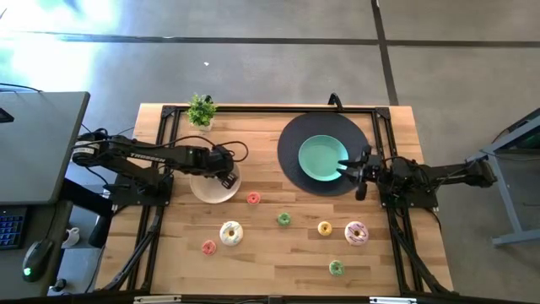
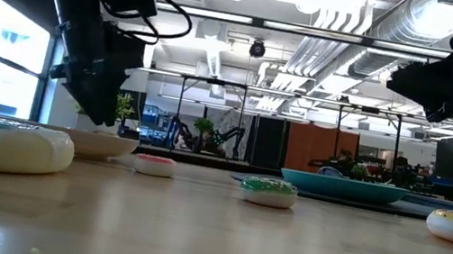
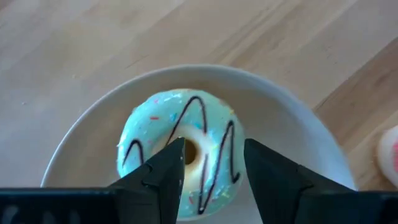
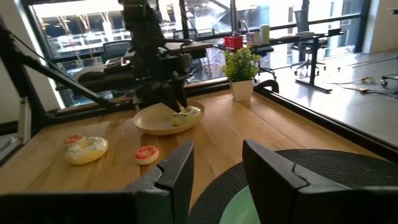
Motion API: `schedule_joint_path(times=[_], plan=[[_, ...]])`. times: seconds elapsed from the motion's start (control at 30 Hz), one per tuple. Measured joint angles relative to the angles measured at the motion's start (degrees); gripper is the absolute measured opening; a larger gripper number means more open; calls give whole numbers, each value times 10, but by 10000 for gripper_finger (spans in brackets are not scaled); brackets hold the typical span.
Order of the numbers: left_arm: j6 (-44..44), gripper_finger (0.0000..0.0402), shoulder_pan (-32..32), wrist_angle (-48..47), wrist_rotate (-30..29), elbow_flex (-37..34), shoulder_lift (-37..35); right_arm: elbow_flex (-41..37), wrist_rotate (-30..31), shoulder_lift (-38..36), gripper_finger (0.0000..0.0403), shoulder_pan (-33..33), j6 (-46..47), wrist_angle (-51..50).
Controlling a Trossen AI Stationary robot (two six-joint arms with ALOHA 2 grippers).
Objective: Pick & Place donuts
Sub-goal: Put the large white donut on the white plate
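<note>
The donuts look like small, light, stiff toy rings with smooth icing that may slip, so I judge the best hold is across the ring, one finger in the hole and one on the outer edge, or on two opposite outer sides. The left end effector (image 3: pixel 208 168) hangs over the beige plate (image 3: pixel 292 124) with its fingers spread apart and holding nothing, and the mint-iced donut (image 3: pixel 180 149) lies on that plate just under them. The right end effector (image 4: pixel 214 165) waits over the teal plate (image 1: pixel 323 158), fingers apart and empty, while the other donuts (image 1: pixel 231 232) lie scattered on the desk (image 1: pixel 270 270).
</note>
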Motion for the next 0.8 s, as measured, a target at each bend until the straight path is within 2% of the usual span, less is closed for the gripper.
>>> schedule_joint_path(times=[0.23,0.33,0.47,0.63,0.8], plan=[[103,165,-14,35,35,57,0,0,-44,63,131,0,0,57],[143,165,-42,72,62,76,0,7,-56,94,123,0,0,61],[152,166,-97,85,82,82,0,34,-79,144,108,0,-4,59],[111,166,-178,68,81,82,0,83,-123,212,100,0,-25,59],[-3,166,-237,57,95,82,0,134,-188,289,101,0,-52,56]])
